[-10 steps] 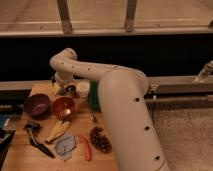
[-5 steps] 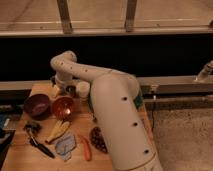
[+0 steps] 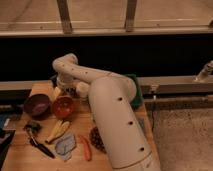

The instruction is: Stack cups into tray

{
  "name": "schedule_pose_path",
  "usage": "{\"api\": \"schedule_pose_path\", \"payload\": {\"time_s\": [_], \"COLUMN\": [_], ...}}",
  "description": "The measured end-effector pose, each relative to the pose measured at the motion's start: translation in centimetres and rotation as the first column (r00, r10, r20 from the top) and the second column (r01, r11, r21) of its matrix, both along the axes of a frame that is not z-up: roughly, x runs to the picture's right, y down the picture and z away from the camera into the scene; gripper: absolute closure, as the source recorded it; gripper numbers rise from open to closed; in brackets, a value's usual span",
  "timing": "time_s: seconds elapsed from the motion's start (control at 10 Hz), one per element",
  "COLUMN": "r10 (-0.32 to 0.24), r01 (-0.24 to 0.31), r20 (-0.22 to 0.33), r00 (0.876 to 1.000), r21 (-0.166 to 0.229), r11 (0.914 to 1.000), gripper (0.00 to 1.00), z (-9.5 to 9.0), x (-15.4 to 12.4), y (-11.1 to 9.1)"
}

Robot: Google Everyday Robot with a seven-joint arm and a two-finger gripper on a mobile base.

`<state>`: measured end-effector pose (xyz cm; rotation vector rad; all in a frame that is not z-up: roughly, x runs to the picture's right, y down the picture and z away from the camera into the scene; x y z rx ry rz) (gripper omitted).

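Observation:
My gripper (image 3: 64, 88) hangs from the bent white arm over the back left of the wooden table (image 3: 20, 157), and it is open. Just to its right sits a cream-white cup (image 3: 82, 89), close to the gripper but not between its jaws as far as I can see. The green tray (image 3: 135, 91) stands at the back right; my arm's thick forearm crosses in front of it, so only a strip of its right side shows.
A purple bowl (image 3: 37, 105) and an orange-red bowl (image 3: 63, 106) sit in front of the gripper. Nearer the front lie a banana (image 3: 57, 130), a blue-grey cloth (image 3: 65, 145), a black tool (image 3: 38, 141), a red stick-like item (image 3: 86, 148) and dark grapes (image 3: 95, 137).
The forearm has swung left and forward, uncovering the right side of the tray. The gripper has stayed near the back left of the table, a little lower.

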<state>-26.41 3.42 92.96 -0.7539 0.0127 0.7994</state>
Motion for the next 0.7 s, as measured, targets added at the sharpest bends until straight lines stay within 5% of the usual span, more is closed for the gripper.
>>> {"api": "schedule_pose_path", "payload": {"time_s": [0.3, 0.7], "r10": [-0.022, -0.028], "r01": [0.023, 0.028], "r20": [0.016, 0.023], "r00": [1.0, 0.999], "r21": [-0.031, -0.008], "r11": [0.9993, 0.9996], "gripper": [0.46, 0.86], "z": [0.43, 0.1], "x": [-0.88, -0.73], "y": [0.98, 0.09]}}
